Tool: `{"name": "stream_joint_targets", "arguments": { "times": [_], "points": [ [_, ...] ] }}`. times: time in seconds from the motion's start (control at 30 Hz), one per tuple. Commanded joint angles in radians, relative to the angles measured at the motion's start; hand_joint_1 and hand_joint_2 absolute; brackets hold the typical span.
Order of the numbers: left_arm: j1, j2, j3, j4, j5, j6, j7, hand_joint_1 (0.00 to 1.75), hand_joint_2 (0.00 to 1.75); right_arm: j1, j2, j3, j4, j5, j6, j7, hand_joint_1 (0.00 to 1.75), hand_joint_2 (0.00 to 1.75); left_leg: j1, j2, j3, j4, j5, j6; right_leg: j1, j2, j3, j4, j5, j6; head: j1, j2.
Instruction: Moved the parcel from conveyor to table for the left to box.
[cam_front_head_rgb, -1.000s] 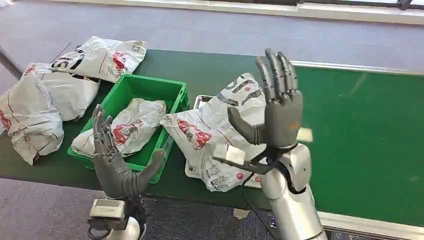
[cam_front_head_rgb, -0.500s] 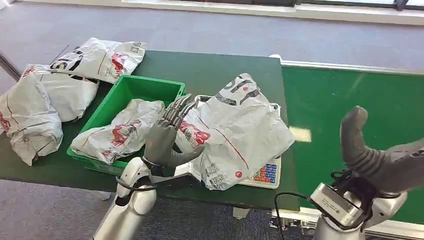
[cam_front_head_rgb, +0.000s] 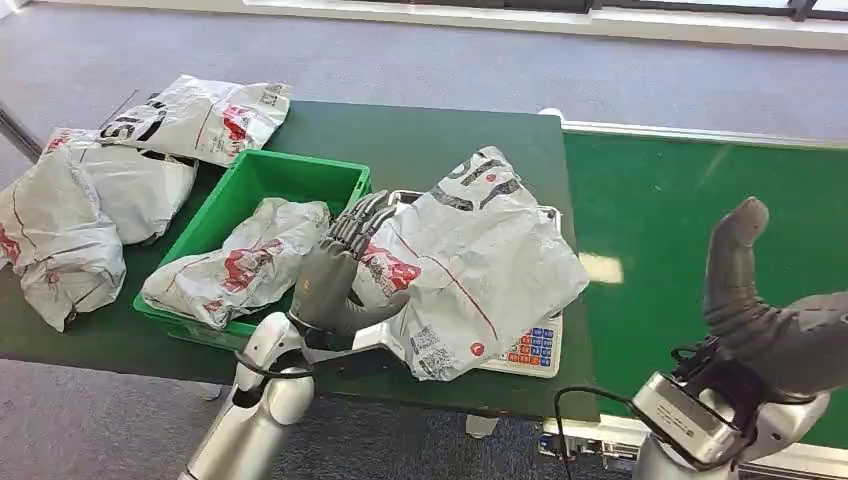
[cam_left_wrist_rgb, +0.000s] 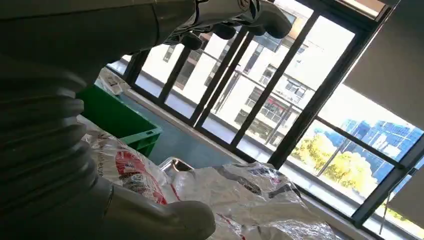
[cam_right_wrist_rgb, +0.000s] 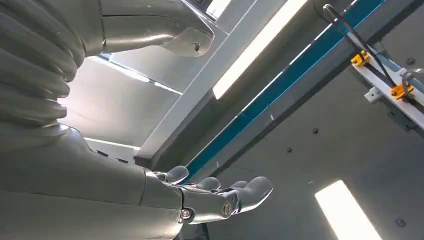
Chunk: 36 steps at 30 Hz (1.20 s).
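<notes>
The parcel (cam_front_head_rgb: 480, 260), a crumpled white mailing bag with red and black print, lay on a scale (cam_front_head_rgb: 527, 350) at the near edge of the dark green surface (cam_front_head_rgb: 430, 140), covering most of the scale except its keypad corner. The left hand (cam_front_head_rgb: 335, 275) stood upright with fingers straight and spread from the thumb, holding nothing, its fingertips (cam_front_head_rgb: 362, 212) right at the parcel's left edge; actual contact could not be told. Just left of it sat a green box (cam_front_head_rgb: 262, 178) with another white bag (cam_front_head_rgb: 240, 262) inside. Three more bags (cam_front_head_rgb: 90, 200) lay farther left on the surface. The right hand (cam_front_head_rgb: 770, 310) hung empty, thumb raised, over the near side of the green conveyor (cam_front_head_rgb: 700, 210), well apart from the parcel.
</notes>
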Motion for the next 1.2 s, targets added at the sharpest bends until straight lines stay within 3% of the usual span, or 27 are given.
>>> {"name": "stream_joint_targets", "arguments": {
  "times": [0.03, 1.2],
  "points": [
    [-0.040, 0.027, -0.036, 0.062, -0.001, -0.007, 0.004, 0.00, 1.75, 0.025, 0.031, -0.042, -0.003, -0.003, 0.002, -0.002, 0.00, 1.75, 0.000, -0.002, 0.001, -0.001, 0.001, 0.000, 0.000, -0.003, 0.002, -0.001, 0.000, 0.000, 0.000, 0.000],
    [-0.040, 0.027, -0.036, 0.062, -0.001, -0.007, 0.004, 0.00, 1.75, 0.025, 0.031, -0.042, -0.003, -0.003, 0.002, -0.002, 0.00, 1.75, 0.000, -0.002, 0.001, -0.003, 0.001, 0.000, 0.001, -0.004, 0.002, -0.003, 0.000, -0.001, 0.000, 0.000]
  ]
}}
